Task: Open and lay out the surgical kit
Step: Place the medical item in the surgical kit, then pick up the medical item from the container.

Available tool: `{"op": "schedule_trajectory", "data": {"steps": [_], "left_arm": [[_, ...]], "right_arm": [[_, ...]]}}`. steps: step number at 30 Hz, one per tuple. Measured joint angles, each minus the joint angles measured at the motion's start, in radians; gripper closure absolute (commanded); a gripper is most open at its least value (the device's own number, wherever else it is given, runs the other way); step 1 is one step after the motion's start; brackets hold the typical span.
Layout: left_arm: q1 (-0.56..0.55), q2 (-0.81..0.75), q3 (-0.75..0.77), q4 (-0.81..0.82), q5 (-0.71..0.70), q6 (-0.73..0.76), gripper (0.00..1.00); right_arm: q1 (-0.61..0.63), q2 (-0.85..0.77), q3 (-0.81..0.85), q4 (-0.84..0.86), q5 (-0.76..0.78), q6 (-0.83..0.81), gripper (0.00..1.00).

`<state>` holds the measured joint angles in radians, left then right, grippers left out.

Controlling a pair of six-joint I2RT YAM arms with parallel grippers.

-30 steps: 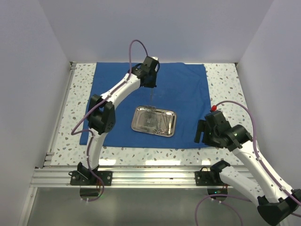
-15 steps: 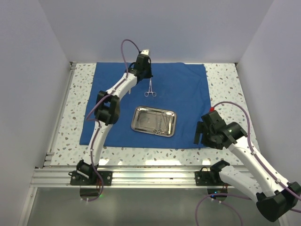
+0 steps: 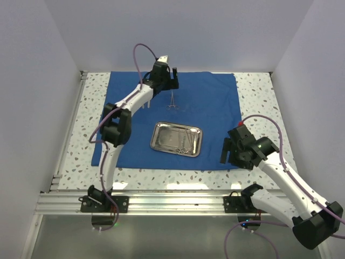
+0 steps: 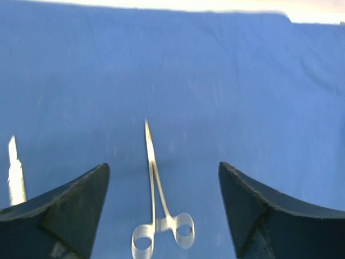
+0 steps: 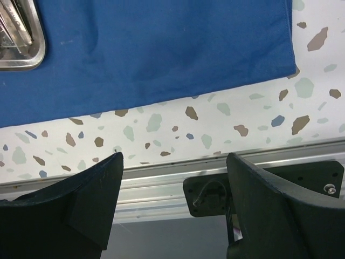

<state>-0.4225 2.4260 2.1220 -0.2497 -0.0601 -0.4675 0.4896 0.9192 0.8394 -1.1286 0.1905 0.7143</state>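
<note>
The royal-blue cloth [image 3: 215,108] of the surgical kit lies spread flat over the table. The steel tray [image 3: 177,138] sits at its middle with slim silver instruments [image 3: 186,141] inside. Scissor-like forceps [image 3: 172,101] lie on the cloth behind the tray. My left gripper [image 3: 172,85] hovers over them, open; in the left wrist view the forceps [image 4: 156,205] lie free between its spread fingers [image 4: 64,216]. A second silver tip [image 4: 15,172] shows beside the left finger. My right gripper [image 3: 225,152] hangs open and empty over the cloth's front right corner.
The terrazzo table [image 5: 215,124] shows around the cloth [image 5: 161,48]. An aluminium rail [image 3: 172,202] with the arm mounts [image 5: 215,194] runs along the near edge. White walls close in the left, back and right sides. A corner of the tray [image 5: 21,38] shows in the right wrist view.
My left gripper carried the forceps from above the tray to the back of the cloth, then opened and let them go. The right arm barely moved.
</note>
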Motion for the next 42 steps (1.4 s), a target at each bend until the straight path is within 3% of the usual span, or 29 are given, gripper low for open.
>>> {"op": "schedule_trajectory", "data": {"steps": [6,8,11,14,25,37,40,41,42], "left_arm": [[-0.109,-0.331,-0.369,-0.060,-0.038,0.013,0.35],[-0.175,-0.419,-0.514,-0.053,-0.045,0.002,0.36],[-0.257,-0.489,-0.702,-0.072,-0.044,-0.038,0.37],[-0.291,-0.479,-0.795,-0.118,-0.044,-0.075,0.41],[-0.354,-0.402,-0.691,-0.193,-0.085,-0.143,0.52],[-0.394,-0.319,-0.547,-0.358,-0.144,-0.185,0.71],[-0.397,-0.296,-0.507,-0.393,-0.156,-0.193,0.83],[-0.397,-0.290,-0.498,-0.399,-0.159,-0.195,1.00],[-0.396,-0.286,-0.491,-0.404,-0.161,-0.200,1.00]], "right_arm": [[0.000,0.024,0.000,0.053,-0.017,-0.020,0.19],[0.000,0.023,0.000,0.066,-0.026,-0.027,0.19],[0.000,0.022,0.000,0.079,-0.034,-0.039,0.19],[0.000,0.013,0.000,0.087,-0.050,-0.046,0.19],[0.000,-0.030,0.000,0.097,-0.072,-0.060,0.19],[0.000,-0.045,0.000,0.096,-0.078,-0.060,0.19],[0.000,-0.046,0.000,0.095,-0.078,-0.060,0.19],[0.000,-0.047,0.000,0.095,-0.078,-0.060,0.19],[0.000,-0.050,0.000,0.095,-0.078,-0.060,0.19]]}}
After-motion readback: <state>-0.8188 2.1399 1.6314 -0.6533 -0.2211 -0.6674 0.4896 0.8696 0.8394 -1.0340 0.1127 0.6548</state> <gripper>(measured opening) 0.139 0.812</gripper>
